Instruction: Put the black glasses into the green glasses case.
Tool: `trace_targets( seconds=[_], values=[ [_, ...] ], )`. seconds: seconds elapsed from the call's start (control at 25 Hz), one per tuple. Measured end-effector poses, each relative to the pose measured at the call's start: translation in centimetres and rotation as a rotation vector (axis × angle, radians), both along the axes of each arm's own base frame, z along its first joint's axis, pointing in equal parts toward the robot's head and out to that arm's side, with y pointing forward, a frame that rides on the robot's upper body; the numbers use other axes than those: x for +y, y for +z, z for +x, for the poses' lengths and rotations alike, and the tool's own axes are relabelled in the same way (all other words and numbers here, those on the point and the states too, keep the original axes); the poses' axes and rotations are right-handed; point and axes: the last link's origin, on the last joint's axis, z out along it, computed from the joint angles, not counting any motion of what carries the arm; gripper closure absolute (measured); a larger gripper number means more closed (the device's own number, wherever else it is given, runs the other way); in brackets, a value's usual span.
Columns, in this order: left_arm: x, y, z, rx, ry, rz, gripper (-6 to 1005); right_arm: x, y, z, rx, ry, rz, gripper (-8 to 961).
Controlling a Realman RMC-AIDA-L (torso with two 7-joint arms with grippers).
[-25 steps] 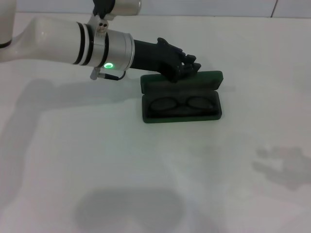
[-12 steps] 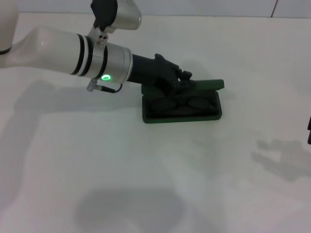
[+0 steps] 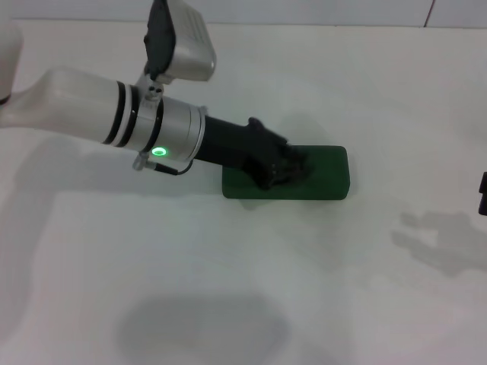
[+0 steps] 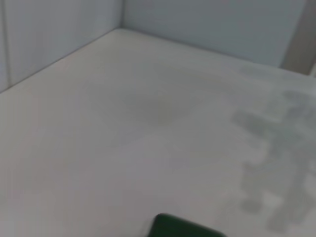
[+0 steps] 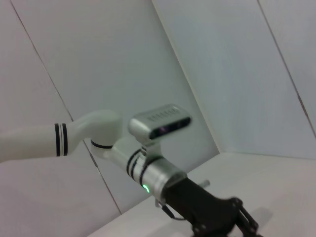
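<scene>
The lid of the green glasses case (image 3: pixel 319 173), open a second ago, now lies flat shut on the white table (image 3: pixel 228 289). The left gripper (image 3: pixel 293 169) presses on the lid; whether its fingers are parted, I cannot tell. The black glasses are hidden inside. The right gripper (image 3: pixel 483 194) barely shows at the table's right edge.

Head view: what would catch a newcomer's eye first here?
The big white left arm, with its black left gripper pressing on the lid of the dark green rectangular glasses case, now closed at mid-table. The black glasses are out of sight. The right gripper just peeks in at the right edge.
</scene>
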Motion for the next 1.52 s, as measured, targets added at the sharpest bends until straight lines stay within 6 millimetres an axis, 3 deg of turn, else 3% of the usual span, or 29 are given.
trace_targets(
  seconds=[0.16,0.36,0.52,0.76,0.84,0.92,1.2,1.52],
  values=[
    [-1.0,1.6,2.0,-0.126,-0.097,-0.008,780,-0.2,0.3,0.3,-0.006,-0.007,0.003,542],
    [-2.5,4.4,2.6,-0.253,-0.128,-0.029,780,0.1,0.2,-0.1,0.001,0.008,0.000,536],
    [-4.5,7.3,2.6,-0.412,-0.178,-0.048,873,-0.1,-0.1,-0.7,0.016,0.068,0.007,531],
    [-8.3,11.1,0.1,-0.603,-0.257,-0.030,676,-0.7,-2.2,-3.7,0.120,0.310,0.002,524],
    [-9.6,12.1,-1.2,-0.616,-0.247,-0.064,582,-0.3,-3.0,-4.7,0.134,0.350,-0.016,451],
    [-10.0,12.3,-1.9,-0.623,-0.231,-0.081,488,0.2,-4.0,-5.9,0.130,0.390,-0.045,378],
    [-11.6,12.1,-4.1,-0.622,-0.187,-0.070,355,1.9,-5.9,-8.6,0.125,0.459,-0.094,111],
    [-12.1,11.5,-5.0,-0.644,-0.141,-0.071,362,2.4,-6.8,-9.7,0.141,0.490,-0.104,69]
  ],
)
